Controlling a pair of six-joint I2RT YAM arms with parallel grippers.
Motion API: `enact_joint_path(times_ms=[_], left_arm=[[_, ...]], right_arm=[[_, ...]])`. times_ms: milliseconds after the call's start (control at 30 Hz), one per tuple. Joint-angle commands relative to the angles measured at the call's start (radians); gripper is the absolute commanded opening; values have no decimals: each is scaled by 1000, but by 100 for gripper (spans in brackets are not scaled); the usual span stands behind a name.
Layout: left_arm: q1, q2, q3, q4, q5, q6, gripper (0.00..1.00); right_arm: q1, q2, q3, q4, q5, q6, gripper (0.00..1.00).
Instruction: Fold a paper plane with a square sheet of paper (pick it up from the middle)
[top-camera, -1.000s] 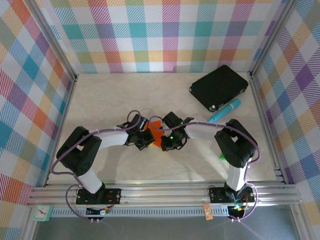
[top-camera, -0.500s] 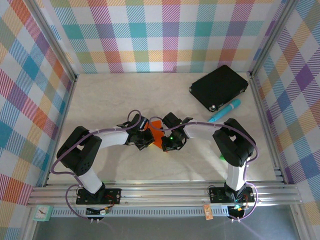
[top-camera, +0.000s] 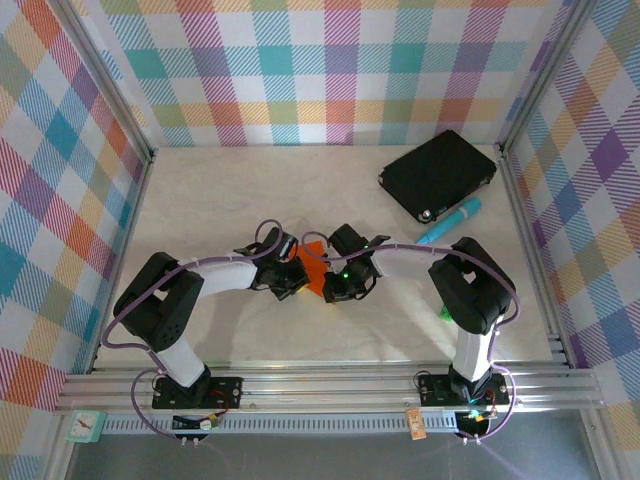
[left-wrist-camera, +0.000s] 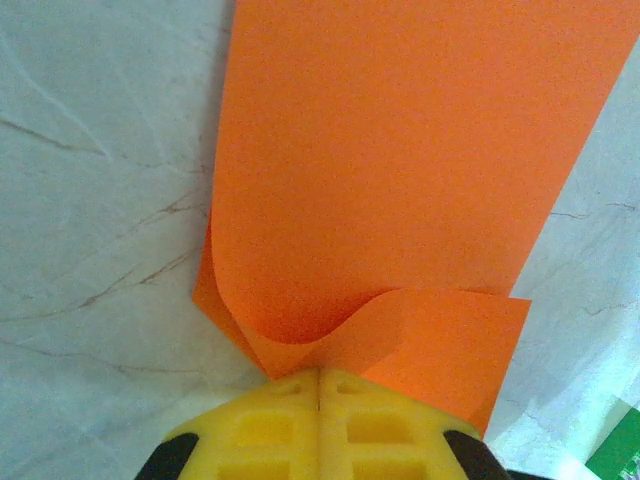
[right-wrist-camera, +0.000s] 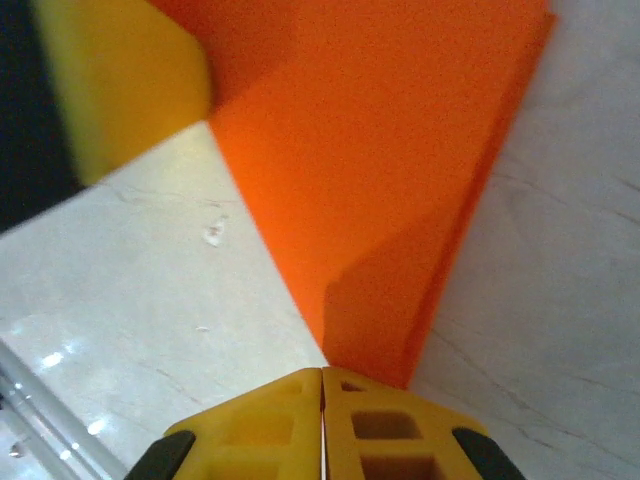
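Now, nearest to me, my left gripper (left-wrist-camera: 320, 372) is fully shut and pinches the edge of the orange sheet (left-wrist-camera: 400, 170), which curls up into its fingers. My right gripper (right-wrist-camera: 322, 372) is also closed, tips together at the pointed corner of a folded flap. Whether it really holds that corner I cannot tell. Over the last second the right gripper has only crept a little sideways, and the sheet has stayed between both grippers in the middle of the table (top-camera: 200, 200). I judge a crease is being pressed; there is no plane yet. Far behind lies the black pad (top-camera: 437, 172).
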Motion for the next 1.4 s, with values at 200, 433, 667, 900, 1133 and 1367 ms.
enact_joint_path(times_ms=[200,433,667,900,1133,1367], left_arm=[[1,54,-31,-169,-85,16,0],[1,61,-30,-166,-84,15,0],[1,66,-42,-168,-94,11,0],[10,73,-60,-164,-99,11,0],[12,73,-58,-155,-77,16,0],[12,62,-30,-155,-66,31,0]], right_arm=[[-2,63,99,25,-24,9,7],[-5,104,127,7,-2,7,7],[-13,103,63,-4,15,-5,6],[-32,26,-83,0,-15,-36,6],[-57,-113,-243,49,-5,-11,6],[-66,-241,-209,121,0,49,10]])
